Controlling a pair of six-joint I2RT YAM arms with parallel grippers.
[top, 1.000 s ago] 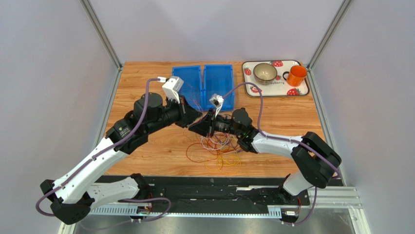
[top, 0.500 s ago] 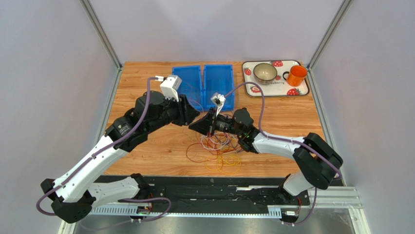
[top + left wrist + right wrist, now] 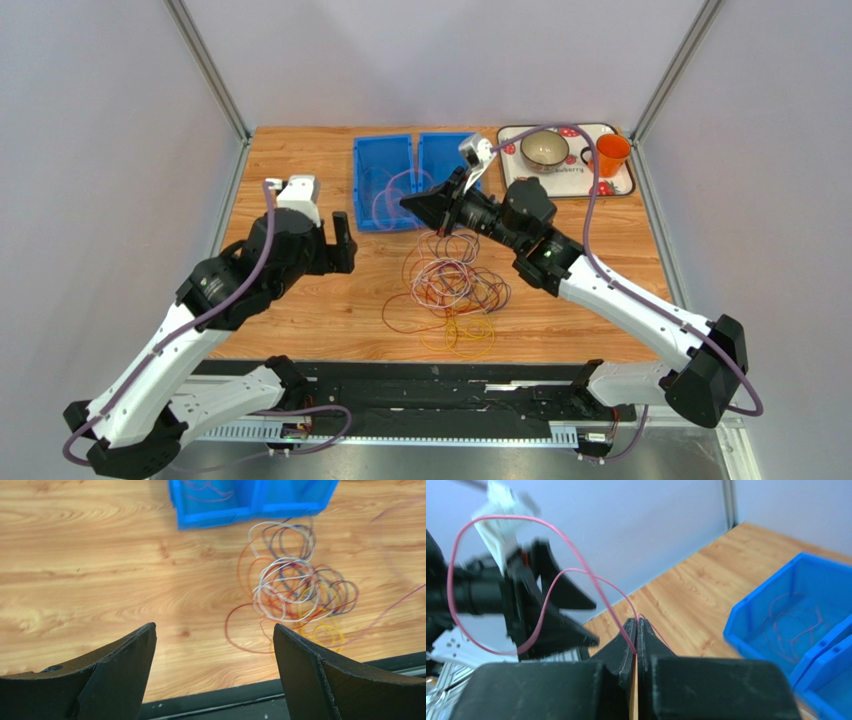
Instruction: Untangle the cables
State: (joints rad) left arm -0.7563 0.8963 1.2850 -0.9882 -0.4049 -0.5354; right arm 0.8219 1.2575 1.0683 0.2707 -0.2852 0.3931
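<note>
Now one pink cable (image 3: 568,570) is being clamped in the right gripper (image 3: 636,624), the other cables (image 3: 455,285) are lying beneath and behind it, and the left gripper (image 3: 214,630) is being held wide apart, farther off.

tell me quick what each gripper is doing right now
left gripper: open, holding nothing
right gripper: shut on a pink cable

Loose tangle of thin wire cables (image 3: 455,290): dark red, white, yellow-orange and dark purple loops overlapping, flat on table (image 3: 300,300). One thin pink cable (image 3: 571,570) arcs up in air, pinched in closed right hand (image 3: 636,630). Second pink loop (image 3: 796,620) lies inside blue bin (image 3: 746,615).
</note>
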